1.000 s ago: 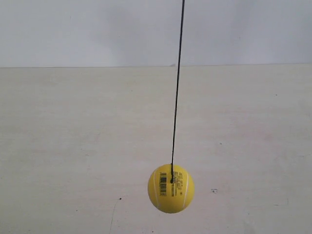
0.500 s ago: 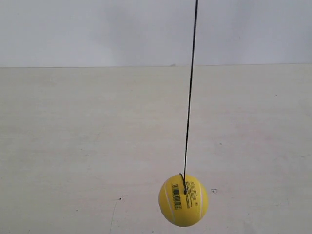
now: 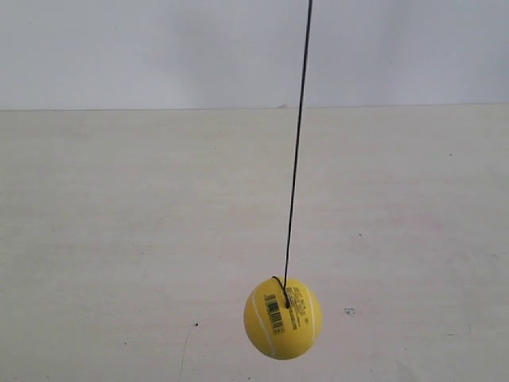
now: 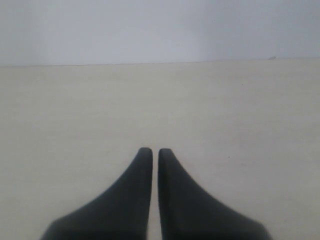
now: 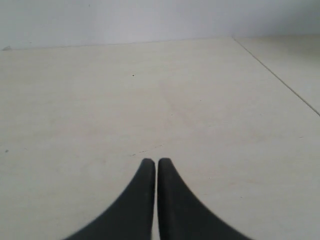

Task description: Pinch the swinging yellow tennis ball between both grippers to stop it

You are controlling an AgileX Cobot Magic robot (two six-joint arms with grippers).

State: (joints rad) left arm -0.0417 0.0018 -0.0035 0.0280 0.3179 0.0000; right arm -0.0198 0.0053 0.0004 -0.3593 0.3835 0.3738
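- The yellow tennis ball (image 3: 282, 318) hangs low in the exterior view, over the near part of the bench (image 3: 119, 239), apart from both grippers.
- Its barcode and white seam face the camera.
- A thin black string (image 3: 296, 159) rises from its top, slightly slanted.
- The left gripper (image 4: 151, 152) has its jaws at a narrow slit, gripping nothing.
- The right gripper (image 5: 152, 162) is likewise nearly closed and holds nothing.
- A pale wall (image 3: 159, 48) stands behind the bench.

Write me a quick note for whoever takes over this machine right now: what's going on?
Left gripper: shut, empty.
Right gripper: shut, empty.
Yellow tennis ball hangs on its black string above the table; neither wrist view shows it, and no gripper appears beside it in the exterior view.
Done: nothing yet.
To do: bring both grippers to the ball and pinch it between them.
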